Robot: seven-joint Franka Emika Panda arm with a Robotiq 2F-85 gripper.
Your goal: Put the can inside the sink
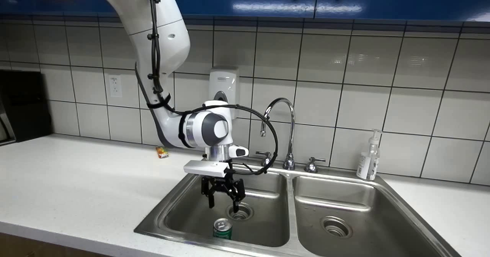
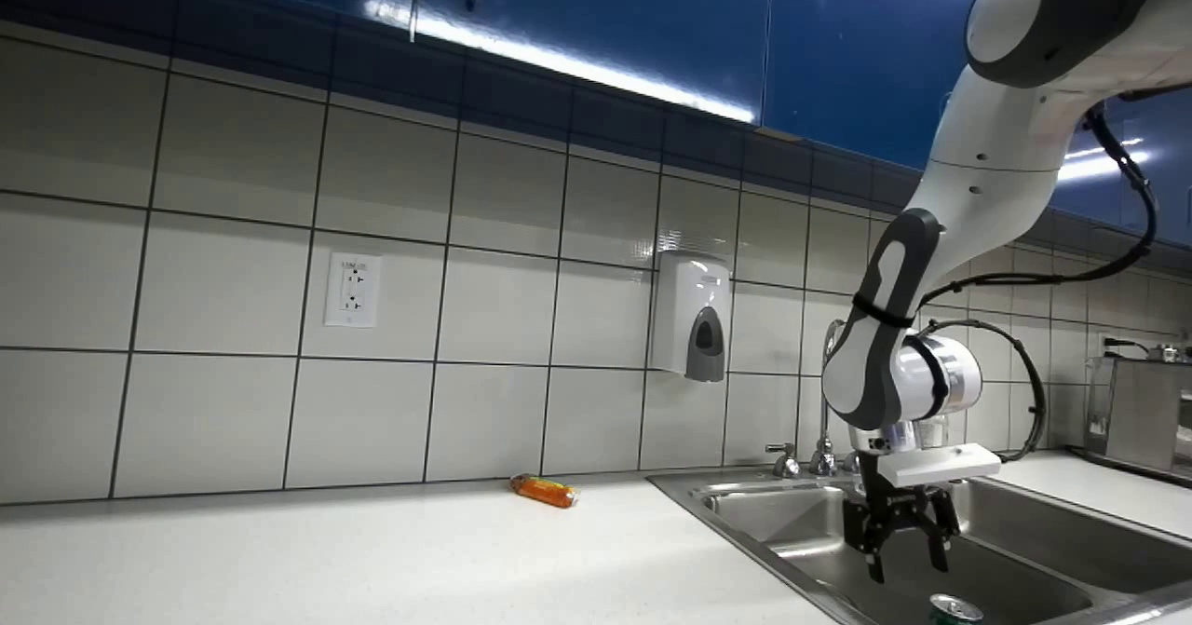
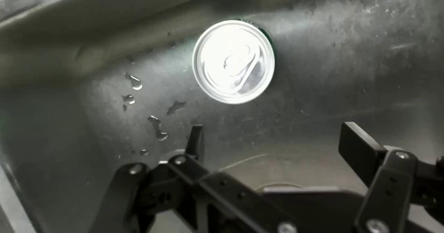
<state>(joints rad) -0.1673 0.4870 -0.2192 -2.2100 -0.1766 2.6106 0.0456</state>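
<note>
The small green can (image 1: 222,229) with a silvery top stands upright in the basin of the sink (image 1: 290,211) nearest the arm, by its front wall. Only the can's top (image 2: 955,608) shows at the lower edge of an exterior view, by the sink rim (image 2: 751,552). In the wrist view the can (image 3: 233,63) is seen from above on the steel floor, beyond the fingertips and apart from them. My gripper (image 1: 223,208) is open and empty, above the same basin and behind the can. It also shows open in the wrist view (image 3: 272,129).
A chrome gooseneck faucet (image 1: 292,134) stands behind the sink, close to the arm's cable loop. A clear pump bottle (image 1: 369,157) stands at the back right corner. An orange packet (image 2: 545,491) lies on the counter by the wall. A soap dispenser (image 2: 691,318) hangs on the tiles.
</note>
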